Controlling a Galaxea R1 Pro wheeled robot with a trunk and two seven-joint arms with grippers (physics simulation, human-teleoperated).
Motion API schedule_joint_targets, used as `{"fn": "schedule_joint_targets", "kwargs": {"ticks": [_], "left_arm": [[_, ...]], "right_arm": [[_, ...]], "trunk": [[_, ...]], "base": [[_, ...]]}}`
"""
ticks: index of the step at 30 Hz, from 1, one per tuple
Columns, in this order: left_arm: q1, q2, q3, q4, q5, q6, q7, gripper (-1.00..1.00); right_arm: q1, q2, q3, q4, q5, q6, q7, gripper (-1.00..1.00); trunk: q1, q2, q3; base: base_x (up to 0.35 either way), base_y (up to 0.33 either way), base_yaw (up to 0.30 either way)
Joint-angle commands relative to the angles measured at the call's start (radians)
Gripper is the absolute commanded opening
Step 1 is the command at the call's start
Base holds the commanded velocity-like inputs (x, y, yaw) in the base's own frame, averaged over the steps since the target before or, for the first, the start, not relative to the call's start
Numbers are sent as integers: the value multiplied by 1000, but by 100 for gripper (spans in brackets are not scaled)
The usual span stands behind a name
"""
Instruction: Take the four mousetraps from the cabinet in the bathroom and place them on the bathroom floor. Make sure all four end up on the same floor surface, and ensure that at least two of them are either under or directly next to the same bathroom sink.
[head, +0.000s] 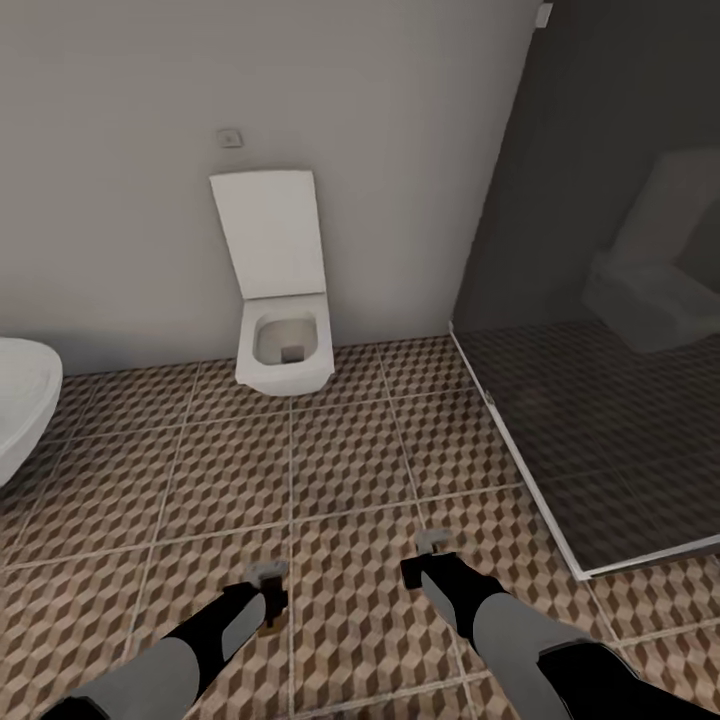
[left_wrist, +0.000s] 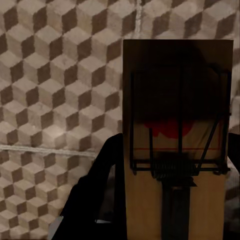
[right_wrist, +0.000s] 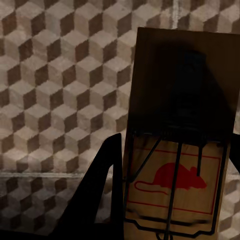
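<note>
Mousetraps (left_wrist: 177, 145) clamped between both jaws.

Two grey-and-black arms

The left arm (head: 190, 650) and right arm (head: 510, 625) had smooth grey forearm shells, glossy black wrists and small black gripper tips; a black finger (right_wrist: 97, 185) looked angular.

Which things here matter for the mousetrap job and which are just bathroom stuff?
Part of the job:
- mousetrap in the left gripper
- mousetrap in the right gripper
- bathroom floor, cube-pattern tiles
- sink, edge at the head view's left

Just there:
- toilet, lid up
- wall button
- dark glass-walled shower
</note>
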Motion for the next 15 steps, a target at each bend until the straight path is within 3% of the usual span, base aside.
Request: {"fn": "schedule_joint_targets", "kwargs": {"ticks": [1, 6, 15], "left_arm": [[-1, -1, -9, 0, 6, 3, 10, -100], [-1, 14, -7, 5, 9, 0, 9, -100], [-1, 25, -6, 6, 12, -1, 9, -100]], "right_arm": [[0, 0, 6, -2, -1, 7, -1, -100], [0, 0, 6, -2, -1, 7, -2, -100], [0, 0, 6, -1, -1, 7, -6, -100]], "trunk": [[0, 0, -2], [0, 0, -7], [0, 0, -17]], "base": [[17, 0, 216], [170, 0, 217], [319, 0, 217]]}}
